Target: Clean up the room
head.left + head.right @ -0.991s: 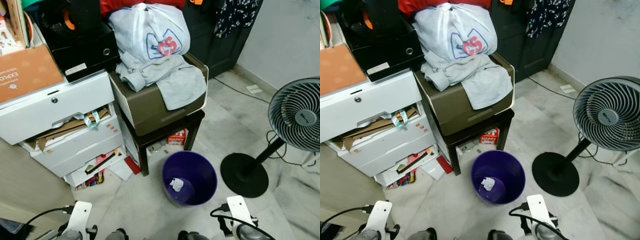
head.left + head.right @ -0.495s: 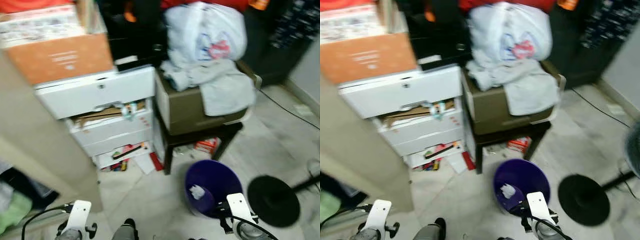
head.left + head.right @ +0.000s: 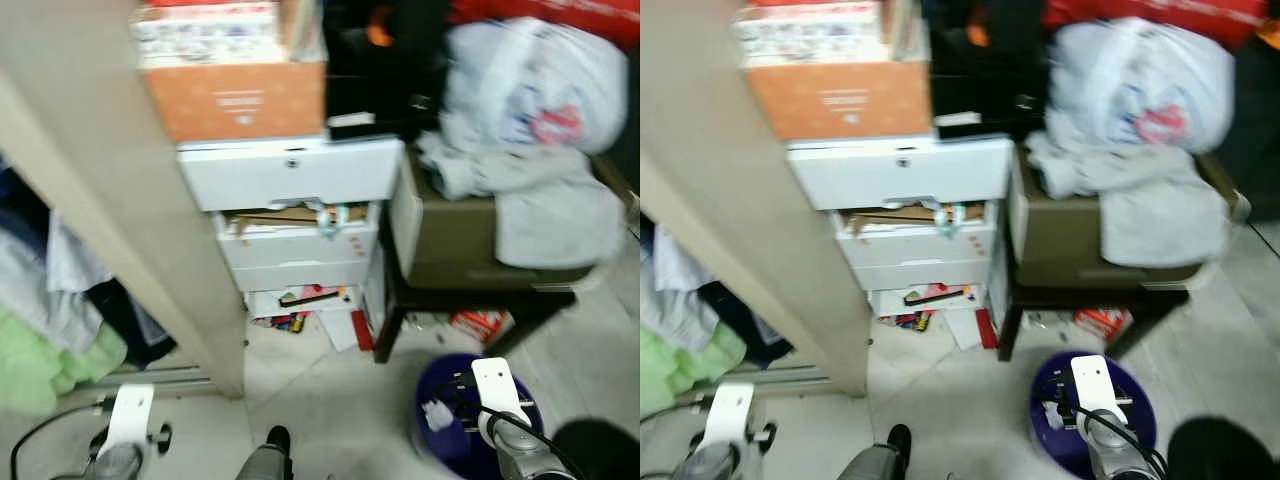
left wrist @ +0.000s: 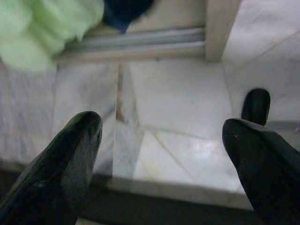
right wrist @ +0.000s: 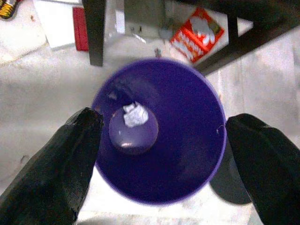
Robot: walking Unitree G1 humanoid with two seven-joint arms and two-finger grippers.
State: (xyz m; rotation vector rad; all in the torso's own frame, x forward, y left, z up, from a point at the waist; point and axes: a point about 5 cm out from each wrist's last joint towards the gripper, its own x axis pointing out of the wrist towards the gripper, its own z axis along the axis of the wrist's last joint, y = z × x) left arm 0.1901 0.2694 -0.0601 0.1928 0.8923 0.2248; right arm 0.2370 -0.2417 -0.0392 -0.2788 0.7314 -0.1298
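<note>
Swung leftward since a second ago: fan's head gone from the head views, wardrobe panel [image 3: 120,200] and green clothes [image 3: 45,365] now in, all blurred from turning. Probably seeking the next bit of clutter, with bin duty apparently done. Right hand [image 5: 154,154] released, fingers spread and empty, directly above the purple bin [image 5: 187,154]; crumpled paper [image 5: 135,114] lying inside, below the hand. Left hand [image 4: 164,159] likewise spread and empty over bare floor [image 4: 183,108], green clothes ahead. Drawer litter [image 3: 295,305] still uncollected.
</note>
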